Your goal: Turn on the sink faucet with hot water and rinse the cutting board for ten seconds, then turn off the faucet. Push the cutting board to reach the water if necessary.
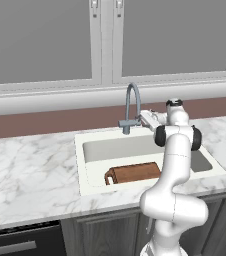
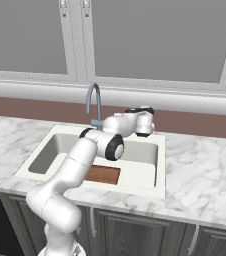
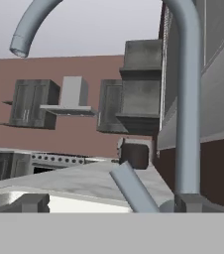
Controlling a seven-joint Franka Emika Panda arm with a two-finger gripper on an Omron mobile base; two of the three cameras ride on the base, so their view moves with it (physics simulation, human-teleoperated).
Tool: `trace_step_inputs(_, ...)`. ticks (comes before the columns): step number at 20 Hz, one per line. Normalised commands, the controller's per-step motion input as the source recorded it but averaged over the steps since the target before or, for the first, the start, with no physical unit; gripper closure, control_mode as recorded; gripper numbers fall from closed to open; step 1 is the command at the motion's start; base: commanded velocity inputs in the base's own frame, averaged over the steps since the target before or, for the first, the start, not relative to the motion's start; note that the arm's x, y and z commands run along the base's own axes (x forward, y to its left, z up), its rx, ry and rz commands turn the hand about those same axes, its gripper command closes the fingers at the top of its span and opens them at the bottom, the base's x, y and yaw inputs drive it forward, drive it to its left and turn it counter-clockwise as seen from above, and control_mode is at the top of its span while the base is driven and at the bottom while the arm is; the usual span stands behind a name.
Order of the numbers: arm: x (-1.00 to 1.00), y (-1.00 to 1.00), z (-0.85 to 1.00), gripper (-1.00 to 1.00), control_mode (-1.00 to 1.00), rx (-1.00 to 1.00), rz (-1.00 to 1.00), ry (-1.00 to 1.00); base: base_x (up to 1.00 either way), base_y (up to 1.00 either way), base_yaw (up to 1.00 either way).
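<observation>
Jaws hidden, opening unclear; gripper [image 1: 141, 118] sits beside the sink faucet [image 1: 131, 107] base lever.

Faucet: the sink faucet [image 1: 131, 107] stands upright behind the sink [image 1: 85, 172].
Board: the cutting board [image 1: 132, 173] lies flat at the basin's near side.
Gripper: the gripper [image 1: 141, 118] sits at the faucet's base.

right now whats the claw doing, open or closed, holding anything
Claw: at the sink faucet base by the lever; open or closed cannot be told, and no grip is visible.
</observation>
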Motion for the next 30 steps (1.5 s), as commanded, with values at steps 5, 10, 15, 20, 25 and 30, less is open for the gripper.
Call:
trace_step_inputs(5, 0.03, 0.0, 0.0, -1.0, -1.0, -0.04, -0.17, -0.02, 0.0, 0.0, 0.0)
trace_step_inputs(10, -0.01, 0.0, 0.0, -1.0, -1.0, -0.09, -0.23, -0.01, 0.0, 0.0, 0.0)
trace_step_inputs(15, -0.47, 0.0, 0.0, -1.0, -1.0, -0.01, -0.25, -0.08, 0.0, 0.0, 0.0)
trace_step_inputs(20, -0.59, 0.0, 0.15, -1.0, -1.0, 0.0, -0.28, -0.15, 0.0, 0.0, 0.0)
trace_step_inputs(25, -0.29, 0.07, 0.23, -1.0, -1.0, 0.03, -0.35, -0.11, 0.0, 0.0, 0.0)
trace_step_inputs(30, 0.05, 0.03, 0.01, -1.0, -1.0, 0.1, -0.44, -0.03, 0.0, 0.0, 0.0)
